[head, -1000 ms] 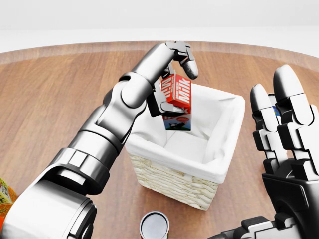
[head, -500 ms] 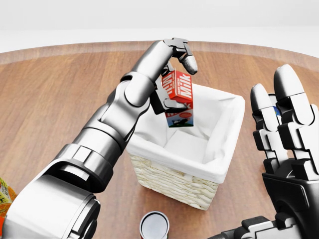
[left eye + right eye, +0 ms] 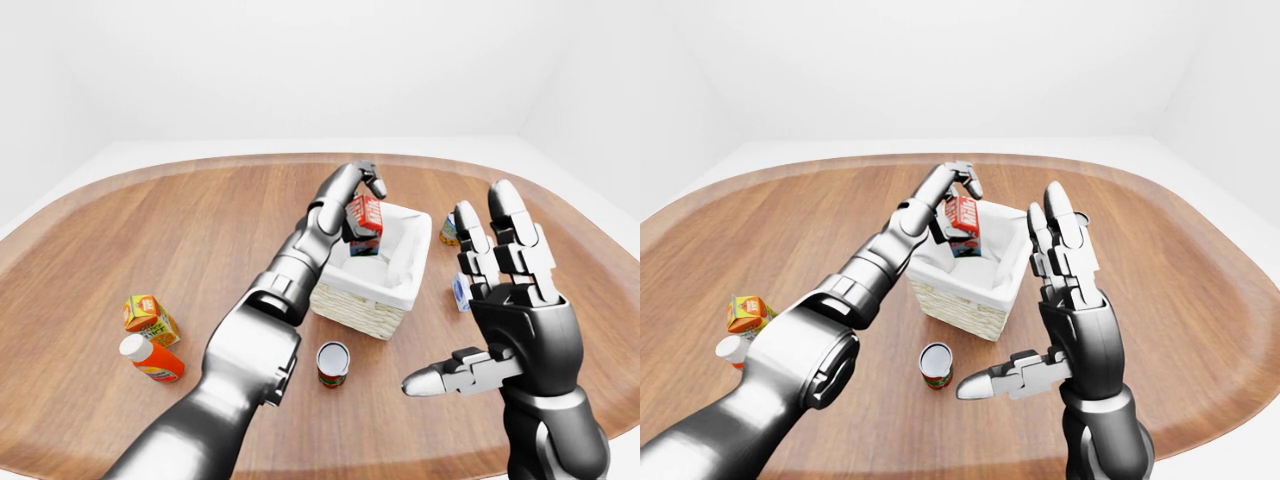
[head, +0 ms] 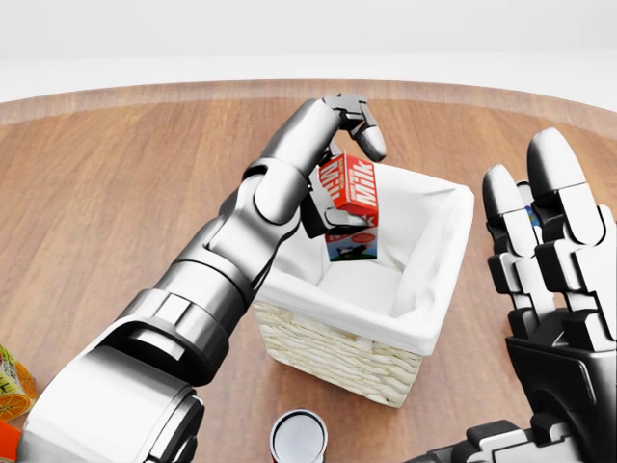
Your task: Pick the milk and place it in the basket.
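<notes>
The milk (image 4: 349,204) is a red and white carton with a blue base, tilted, hanging just above the inside of the basket (image 4: 424,333). My left hand (image 4: 342,183) reaches in from the lower left of the head view and is shut on the carton, one finger curled over its top. The basket is pale wicker with a white cloth lining, and nothing shows on the lining below the carton. At the right of the left-eye view my right hand (image 3: 480,300) is held up open, fingers spread, beside the basket and apart from it.
A tin can (image 4: 299,436) stands on the wooden table just below the basket. An orange carton (image 3: 148,315) and an orange bottle (image 3: 150,358) lie at the left. Behind my right hand sit a small can (image 3: 447,228) and a blue-white box (image 3: 460,292).
My left hand has carried the milk a little right and down, further over the basket's opening. The right hand has barely moved.
</notes>
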Available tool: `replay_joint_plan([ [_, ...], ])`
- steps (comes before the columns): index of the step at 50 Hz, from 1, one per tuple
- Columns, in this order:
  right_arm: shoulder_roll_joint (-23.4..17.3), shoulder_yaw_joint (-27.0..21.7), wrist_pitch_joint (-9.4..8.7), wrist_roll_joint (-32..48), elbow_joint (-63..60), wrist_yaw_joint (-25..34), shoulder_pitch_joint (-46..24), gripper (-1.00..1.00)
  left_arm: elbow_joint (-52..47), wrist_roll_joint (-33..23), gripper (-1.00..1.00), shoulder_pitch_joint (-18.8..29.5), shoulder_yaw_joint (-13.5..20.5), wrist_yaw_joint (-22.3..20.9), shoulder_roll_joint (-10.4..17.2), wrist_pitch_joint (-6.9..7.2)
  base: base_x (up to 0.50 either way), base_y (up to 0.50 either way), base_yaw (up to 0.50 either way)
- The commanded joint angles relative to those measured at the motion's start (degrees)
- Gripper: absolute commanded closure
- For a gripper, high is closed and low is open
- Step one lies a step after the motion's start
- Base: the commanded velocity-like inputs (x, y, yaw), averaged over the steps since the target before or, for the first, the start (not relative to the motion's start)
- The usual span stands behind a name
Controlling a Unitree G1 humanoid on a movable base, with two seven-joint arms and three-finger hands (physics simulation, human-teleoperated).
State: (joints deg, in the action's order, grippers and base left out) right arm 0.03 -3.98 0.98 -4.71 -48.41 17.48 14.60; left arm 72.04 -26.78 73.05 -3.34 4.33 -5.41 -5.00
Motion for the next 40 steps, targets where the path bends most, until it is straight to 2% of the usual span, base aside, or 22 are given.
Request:
replay_joint_plan([
  [1, 0.03, 0.21, 0.81, 0.02, 0.52, 0.13, 0.48, -1.00, -0.82, -0.21, 1.00, 1.01, 2.23, 2.30, -0.98, 0.00, 0.00, 0.00, 0.00],
  [9, 0.09, 0.38, 1.42, 0.10, 1.08, 0.16, 0.66, -1.00, -0.56, 0.07, 1.00, 1.24, 2.40, 2.72, -1.43, 0.00, 0.00, 0.00, 0.00],
  [24, -0.07, 0.44, 1.10, -0.15, 0.43, 0.28, 0.90, -1.00, 0.50, 0.86, 1.00, 1.43, 3.14, 3.39, -1.16, 0.00, 0.00, 0.00, 0.00],
  [25, -0.07, 0.33, 0.86, -0.37, 0.34, 0.29, 0.84, -1.00, 0.24, 1.43, -1.00, 1.74, 3.64, 4.40, -1.03, 0.00, 0.00, 0.00, 0.00],
  [35, -0.05, 0.30, 0.48, -0.19, 0.19, 0.42, 0.55, -1.00, -0.45, 4.61, -1.00, 2.90, 4.21, 2.81, 0.13, 0.00, 0.00, 0.00, 0.00],
  [38, -0.04, 0.34, -0.68, -0.34, -0.68, 0.11, 0.15, -1.00, -0.50, 5.36, -1.00, 2.70, 4.37, 3.34, 0.06, 0.00, 0.00, 0.00, 0.00],
  [40, -0.05, 0.46, -0.70, -0.29, -0.78, 0.09, 0.11, -1.00, -0.76, 6.17, -1.00, 2.69, 4.60, 3.39, 0.09, 0.00, 0.00, 0.00, 0.00],
])
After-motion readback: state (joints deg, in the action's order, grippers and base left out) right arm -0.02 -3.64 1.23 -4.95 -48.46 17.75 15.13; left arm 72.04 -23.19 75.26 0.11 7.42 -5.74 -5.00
